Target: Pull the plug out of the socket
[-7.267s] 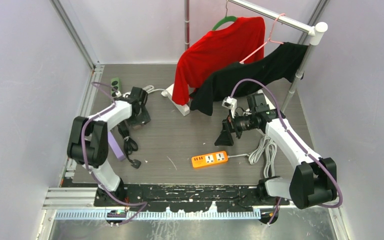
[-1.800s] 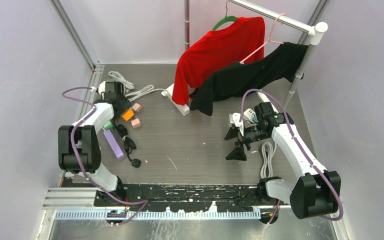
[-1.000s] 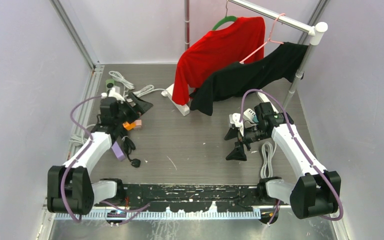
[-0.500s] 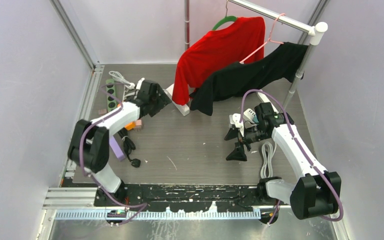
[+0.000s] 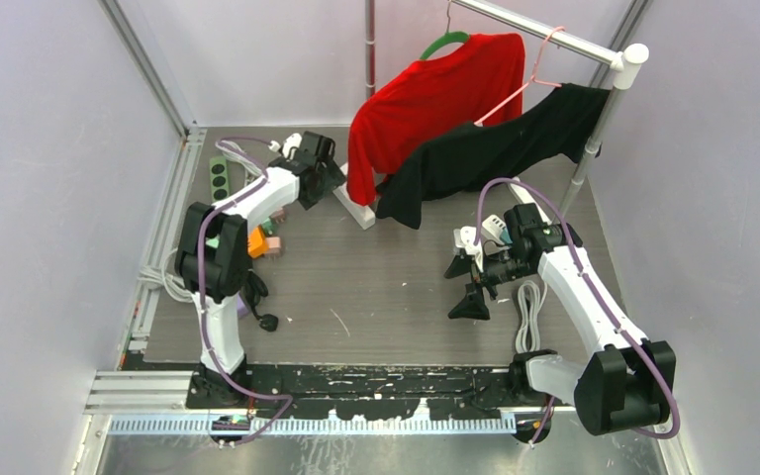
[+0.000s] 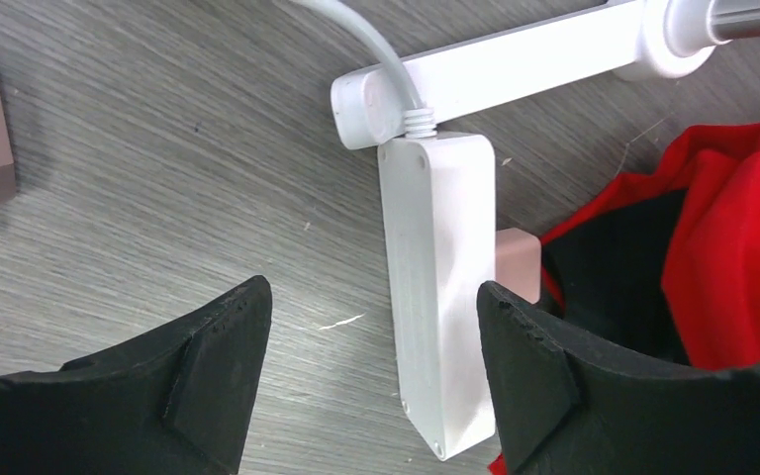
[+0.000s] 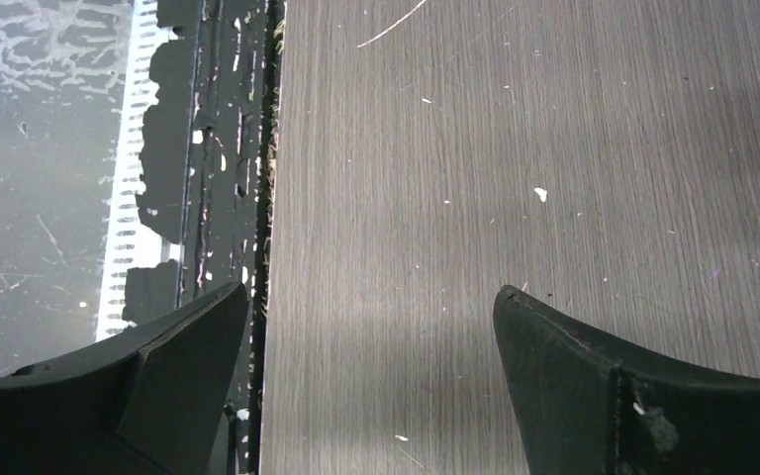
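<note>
At the near edge, right side: my right tool (image 7: 368,292), jaws spread to their widest, nothing between them. It hangs over bare table (image 7: 554,148); I judge it idle, standing clear of the work.

Just right of it: coiled white cable (image 5: 526,297), loose on the table.

Near left: black lead (image 5: 254,289), its plug free of any socket. Past that, small orange and pink blocks (image 5: 259,240).

Left edge, further back: green socket strip (image 5: 220,178).

Far centre: my left tool (image 6: 371,297), jaws wide, holding nothing, hovering over the white socket strip (image 6: 435,297). The spread looks set to take the strip's width or the plug beside it.

Task item: pink plug (image 6: 518,262), touching the strip's right flank, apparently still seated, half hidden by the red shirt (image 6: 732,247).

Beyond: the rack's white foot (image 6: 515,59), touching the strip's cable end, which may brace it against a pull.
</note>
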Available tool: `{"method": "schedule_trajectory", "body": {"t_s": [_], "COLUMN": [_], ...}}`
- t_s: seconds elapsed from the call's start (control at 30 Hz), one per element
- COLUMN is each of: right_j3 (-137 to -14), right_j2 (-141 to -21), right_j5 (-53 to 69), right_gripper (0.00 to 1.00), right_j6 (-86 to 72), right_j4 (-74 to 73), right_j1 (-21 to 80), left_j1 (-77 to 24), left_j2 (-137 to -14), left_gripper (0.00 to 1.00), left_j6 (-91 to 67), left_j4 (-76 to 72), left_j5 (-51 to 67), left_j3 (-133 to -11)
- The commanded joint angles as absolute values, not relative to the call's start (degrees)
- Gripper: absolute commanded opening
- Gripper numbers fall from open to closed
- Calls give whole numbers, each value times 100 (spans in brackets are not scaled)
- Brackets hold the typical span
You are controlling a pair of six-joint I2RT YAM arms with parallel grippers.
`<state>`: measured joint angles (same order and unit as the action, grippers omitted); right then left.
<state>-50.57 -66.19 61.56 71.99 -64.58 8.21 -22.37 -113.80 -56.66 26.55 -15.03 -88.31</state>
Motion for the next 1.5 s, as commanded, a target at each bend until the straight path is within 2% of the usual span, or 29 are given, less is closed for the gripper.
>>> {"method": "schedule_trajectory", "body": {"t_s": [0.0, 0.2, 0.33, 0.47, 0.63, 0.77, 0.97, 1.13, 1.3, 1.4, 1.47], "right_j3": [-5098, -5102, -5106, -5107, -5106, -5114, -5137, -5176, -4892, -4488, -4325], "right_j2": [-6496, -6513, -6518, -6515, -6518, -6496, -6539, -6731, -6761, -6619, -6575], "right_j5": [6179, 6179, 6163, 6161, 6161, 6161, 6499, 6987, 7129, 6291, 5879], "right_gripper": [100, 99, 99, 100, 100, 99, 99, 99, 100, 100, 100], "right_j6": [7348, 7354, 7356, 7356, 7387, 7400, 7392, 6924, 4153, 2208, 1669], "right_j4": [-6517, -6521, -6521, -6530, -6546, -6564, -6674, -6490, -4437, -2739, -2107], "right_j1": [851, 861, 854, 853, 870, 866, 866, 907, 1074, 1301, 1390], "left_j1": [-2224, -2232, -2232, -2232, -2232, -2233, -2233, -2283, -2634, -2951, -3128], "left_j2": [-11496, -12179, -12526, -12746, -12858, -12667, -11608, -10419, -9504, -9262, -9178], "left_gripper": [76, 74, 64, 63, 40, 15, 0, 0, 0, 0, 0], "left_j6": [-5802, -5961, -6064, -6171, -6188, -6132, -5898, -5908, -6255, -6394, -6405], "left_j4": [2682, 2984, 3146, 3358, 3252, 2930, 1720, -198, -2513, -3506, -4078], "left_j5": [-1673, -1319, -1176, -1222, -1007, -824, -584, -18, 148, 74, 34], "left_j3": [-9162, -10015, -10370, -10488, -10440, -10157, -8663, -6470, -4640, -4024, -3721]}}
